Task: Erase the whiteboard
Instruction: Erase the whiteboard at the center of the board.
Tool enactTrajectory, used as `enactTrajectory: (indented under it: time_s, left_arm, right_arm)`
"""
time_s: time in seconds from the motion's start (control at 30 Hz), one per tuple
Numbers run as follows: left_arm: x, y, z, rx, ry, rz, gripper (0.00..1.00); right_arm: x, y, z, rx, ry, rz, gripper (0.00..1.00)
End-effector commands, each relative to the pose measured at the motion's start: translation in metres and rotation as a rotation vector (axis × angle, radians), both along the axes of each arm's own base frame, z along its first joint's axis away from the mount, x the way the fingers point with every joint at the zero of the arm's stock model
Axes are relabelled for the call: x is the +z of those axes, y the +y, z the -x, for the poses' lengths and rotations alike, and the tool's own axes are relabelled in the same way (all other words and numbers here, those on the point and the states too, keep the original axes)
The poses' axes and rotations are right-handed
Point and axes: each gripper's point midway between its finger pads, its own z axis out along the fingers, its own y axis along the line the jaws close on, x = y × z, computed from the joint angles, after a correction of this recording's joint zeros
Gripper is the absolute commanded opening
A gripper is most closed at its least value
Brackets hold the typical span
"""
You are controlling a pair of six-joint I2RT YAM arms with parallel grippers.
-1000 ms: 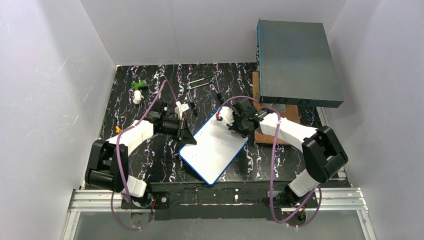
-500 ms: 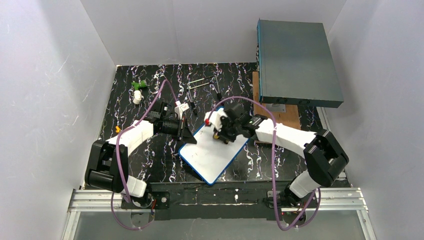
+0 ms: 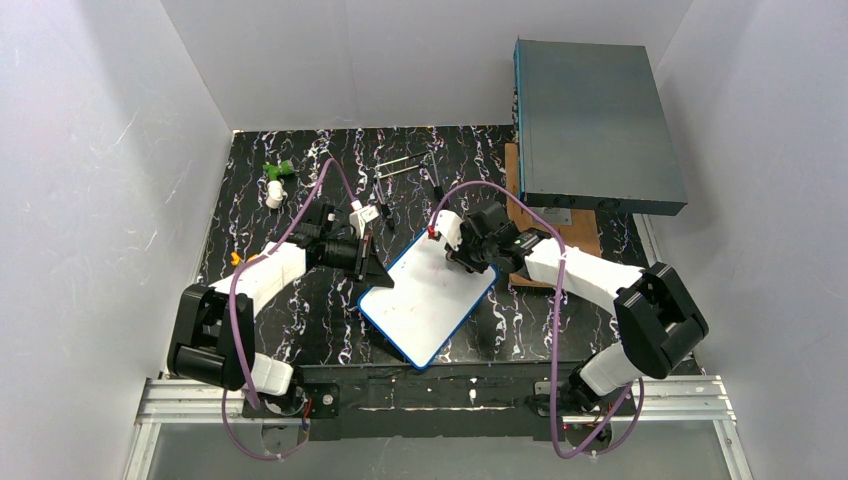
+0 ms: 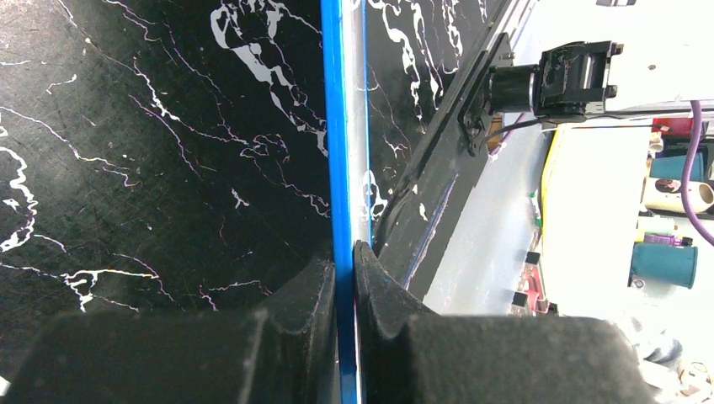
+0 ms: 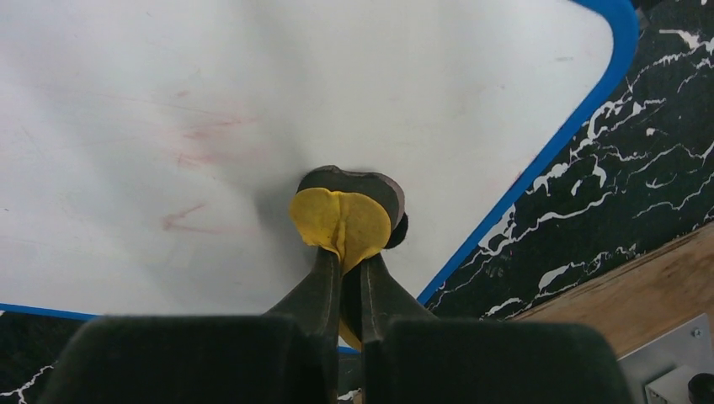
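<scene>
Near the middle of the black marbled table [image 3: 300,320] is the whiteboard [image 3: 428,300], a white panel in a blue frame. From overhead its long side runs from about 1 o'clock to 7 o'clock.

At the board's 9 o'clock corner the left gripper [image 3: 380,278] has the frame. From the left wrist view its jaws are almost closed, pinching the thin blue edge [image 4: 338,126] between the two dark fingers [image 4: 307,290]. The board is tipped up off the table on that side.

At the board's 1 o'clock end the right gripper [image 3: 455,265] is down over the white surface. From its wrist camera the jaws [image 5: 343,269] are closed tight on a yellow pad [image 5: 341,219] with a dark backing, and the pad is pressed against the whiteboard [image 5: 253,76]. Faint red smudges [image 5: 202,139] show on the white at about 10 o'clock from the pad. The board's rounded blue corner sits off at the pad's 2 o'clock.

Over at the table's 1 o'clock stands a large grey-teal box [image 3: 595,125] on a wooden board [image 3: 575,235]. A small green and white object [image 3: 275,180] lies at 11 o'clock, well apart from both arms.
</scene>
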Motion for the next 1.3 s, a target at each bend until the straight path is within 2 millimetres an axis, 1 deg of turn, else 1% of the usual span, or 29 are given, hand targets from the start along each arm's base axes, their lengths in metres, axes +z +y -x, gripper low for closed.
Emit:
enactTrajectory:
  time_s: [0.0,0.1,0.17,0.27,0.33,0.37,0.4,0.43,0.5,0.53,0.57,0.6,0.63,0.73,0.83,0.93,1.0,1.07,1.13,1.17,1.23,1.27]
  left_arm:
    - [0.017,-0.007,0.002,-0.059,-0.111,0.058,0.00]
    - [0.016,-0.007,0.003,-0.062,-0.104,0.060,0.00]
    - [0.016,-0.007,0.003,-0.061,-0.103,0.062,0.00]
    - [0.015,-0.007,0.003,-0.062,-0.101,0.063,0.00]
    - [0.015,-0.007,0.003,-0.061,-0.099,0.065,0.00]
    - [0.016,-0.008,0.003,-0.063,-0.100,0.068,0.00]
    - [0.016,-0.008,0.003,-0.064,-0.101,0.069,0.00]
    - [0.016,-0.008,0.004,-0.065,-0.102,0.070,0.00]
    - [0.018,-0.008,0.004,-0.067,-0.109,0.073,0.00]
    - [0.018,-0.008,0.004,-0.067,-0.112,0.074,0.00]
    - [0.019,-0.008,0.004,-0.067,-0.114,0.075,0.00]
    - [0.019,-0.008,0.004,-0.069,-0.115,0.077,0.00]
    - [0.019,-0.008,0.004,-0.069,-0.116,0.078,0.00]
    - [0.021,-0.009,0.004,-0.072,-0.116,0.083,0.00]
    - [0.023,-0.010,0.005,-0.079,-0.121,0.097,0.00]
    - [0.024,-0.009,0.005,-0.077,-0.135,0.096,0.00]
    - [0.024,-0.009,0.006,-0.075,-0.136,0.093,0.00]
    - [0.024,-0.009,0.006,-0.076,-0.141,0.093,0.00]
    - [0.026,-0.008,0.006,-0.076,-0.149,0.094,0.00]
    - [0.026,-0.008,0.005,-0.077,-0.153,0.095,0.00]
    - [0.028,-0.009,0.005,-0.078,-0.167,0.101,0.00]
    - [0.030,-0.009,0.004,-0.078,-0.177,0.104,0.00]
  right_arm:
    - [0.032,0.039,-0.001,0.056,-0.037,-0.101,0.01]
    - [0.038,0.067,0.015,0.134,-0.027,-0.111,0.01]
    - [0.040,0.085,0.028,0.188,-0.018,-0.114,0.01]
    - [0.038,0.108,0.058,0.281,0.001,-0.111,0.01]
    - [0.035,0.119,0.077,0.333,0.024,-0.111,0.01]
    - [0.033,0.122,0.084,0.347,0.033,-0.110,0.01]
    - [0.031,0.124,0.086,0.348,0.040,-0.108,0.01]
    - [0.029,0.123,0.085,0.337,0.039,-0.103,0.01]
    - [0.027,0.117,0.072,0.293,0.003,-0.088,0.01]
    - [0.026,0.110,0.061,0.255,-0.007,-0.085,0.01]
    - [0.026,0.099,0.047,0.201,-0.012,-0.082,0.01]
    - [0.025,0.092,0.038,0.165,-0.017,-0.077,0.01]
    - [0.025,0.077,0.021,0.106,-0.028,-0.072,0.01]
    - [0.026,0.045,-0.011,-0.008,-0.071,-0.065,0.01]
    - [0.021,0.018,-0.030,-0.084,-0.109,-0.033,0.01]
    - [0.011,-0.001,-0.038,-0.122,-0.115,0.002,0.01]
    - [0.003,-0.011,-0.036,-0.126,-0.095,0.023,0.01]
    - [-0.006,-0.019,-0.028,-0.105,-0.068,0.040,0.01]
    - [-0.020,-0.021,-0.006,-0.027,-0.010,0.045,0.01]
    - [-0.032,-0.025,0.011,0.016,0.037,0.050,0.01]
    - [-0.038,-0.022,0.040,0.129,0.072,0.042,0.01]
    - [-0.035,-0.018,0.052,0.182,0.064,0.017,0.01]
